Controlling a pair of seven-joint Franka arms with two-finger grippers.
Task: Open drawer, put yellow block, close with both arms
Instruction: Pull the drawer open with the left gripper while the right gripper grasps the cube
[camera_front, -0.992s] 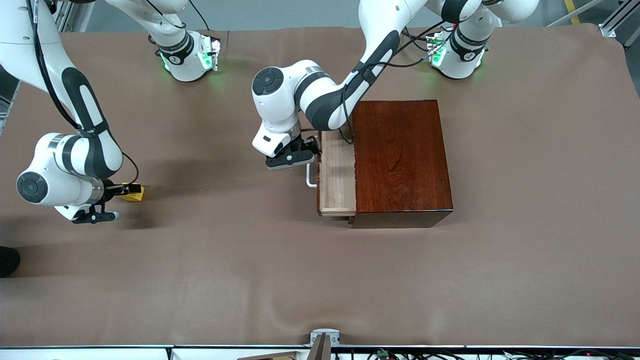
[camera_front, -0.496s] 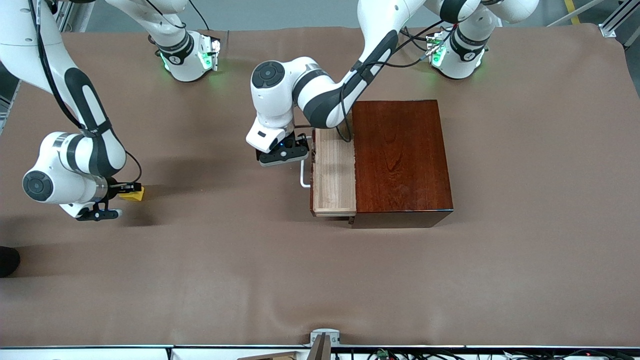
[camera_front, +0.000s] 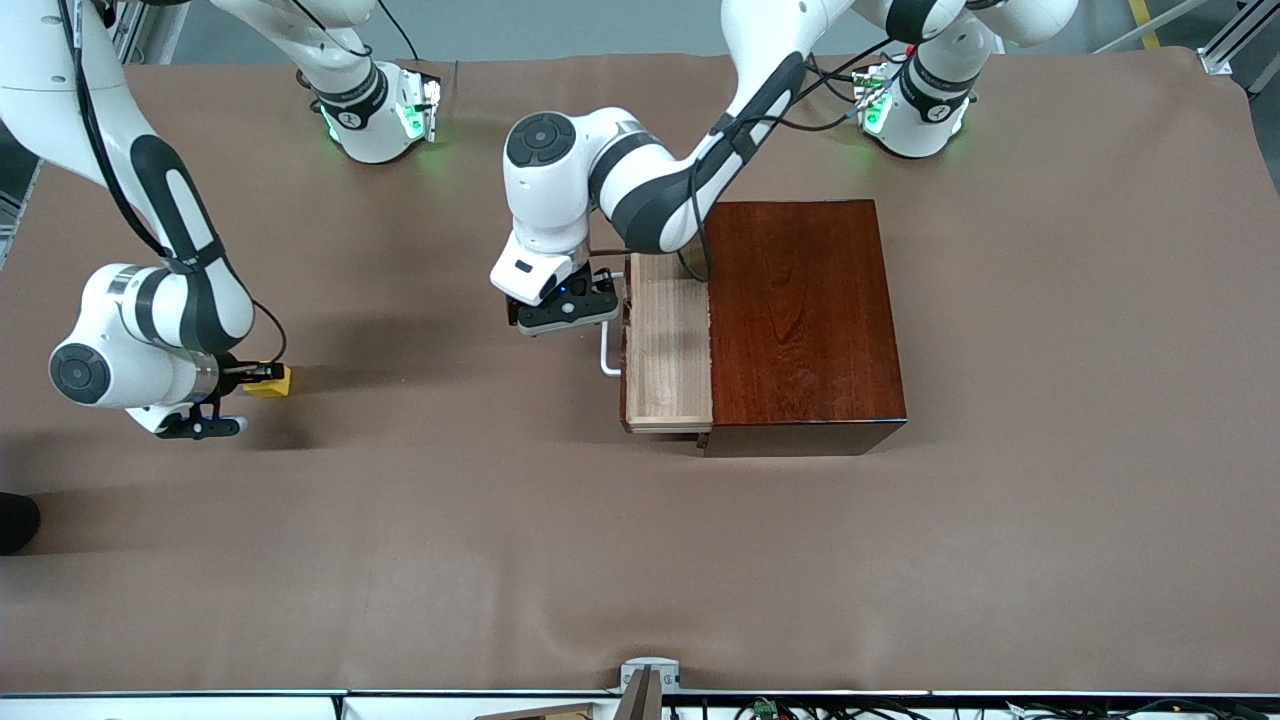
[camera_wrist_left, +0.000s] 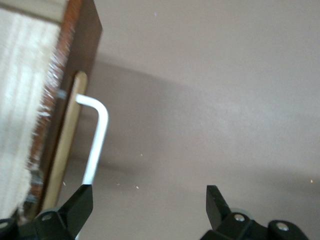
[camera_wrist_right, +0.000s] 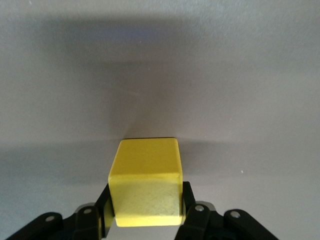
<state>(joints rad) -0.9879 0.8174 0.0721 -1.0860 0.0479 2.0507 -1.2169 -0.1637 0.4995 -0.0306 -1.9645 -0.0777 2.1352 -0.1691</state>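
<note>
Right gripper: clamped on the yellow block, low over the tabletop at the right arm's end, about 9 o'clock in the front view.
Right wrist view: shows the yellow block squeezed between both black fingers, faces square; front view gives only a yellow sliver past the wrist.
Left gripper: spread wide, holding nothing, just beside the handle, near the picture's centre.
Left wrist view: shows the two fingertips well apart, one right next to the white handle; contact cannot be told. Front view hides this gap under the wrist.
Drawer: pulled partly out of the wooden box, light-wood lining bare, opening toward the right arm's end.
Wooden box: glossy reddish-brown, at about 3 o'clock from the left gripper.
Tabletop: covered in brown cloth with soft creases.
Room: green-lit arm bases at 12 o'clock; cables along the 6 o'clock edge.
</note>
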